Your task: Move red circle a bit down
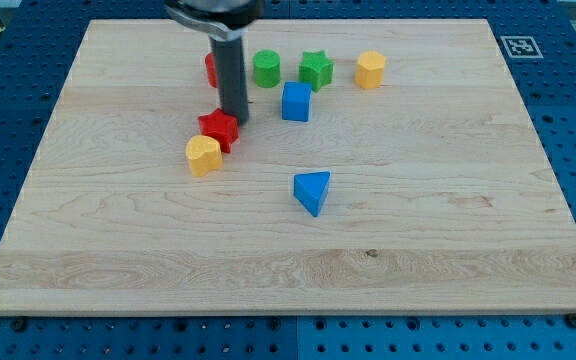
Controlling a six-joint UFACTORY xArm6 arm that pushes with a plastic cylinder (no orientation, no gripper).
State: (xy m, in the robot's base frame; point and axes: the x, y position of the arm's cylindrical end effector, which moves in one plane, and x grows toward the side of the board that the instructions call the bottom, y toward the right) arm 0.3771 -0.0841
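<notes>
The blue triangle (pixel 312 191) lies nearest on the counter (pixel 448 240); my tip (pixel 236 118), a bare rod with nothing to spread or pinch, half hides the red circle (pixel 211 69), likely light, rigid, best pushed from its top edge.

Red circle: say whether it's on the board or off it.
On the board. The red circle sits near the view's top, mostly hidden behind the rod; my tip is below it.

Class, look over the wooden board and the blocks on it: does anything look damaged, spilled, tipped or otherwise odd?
Nothing stands out. The board is intact and the blocks sit flat. My tip stands just behind the red star, which touches the yellow block. The rod hides most of the red circle.
</notes>
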